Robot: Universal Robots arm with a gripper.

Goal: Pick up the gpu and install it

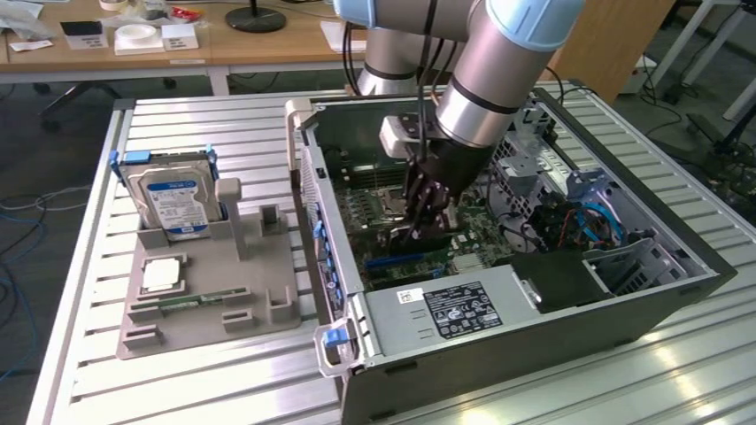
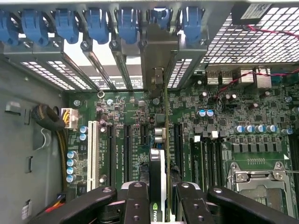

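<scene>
The counter [image 1: 201,390], a slatted metal top, carries an open case [image 1: 661,292] at the exterior view's right and a grey tray [image 1: 207,297] close by at its nine o'clock. The arm [image 1: 497,80] reaches down through the open side; the case walls ring it closely, with a power supply [image 1: 455,310] at its six o'clock and blue cables [image 1: 590,221] at three o'clock. Inside lies the board [image 2: 121,135], its long slots [image 2: 127,144] running toward the rear wall, where blue clips [image 2: 96,23] line the edge. The tool [image 2: 159,205] is clamped on the gpu [image 2: 158,172], which stands on edge over the board, its bracket [image 2: 159,60] up against the rear wall among the clips. A drive [image 1: 175,202] stands upright in the tray.
</scene>
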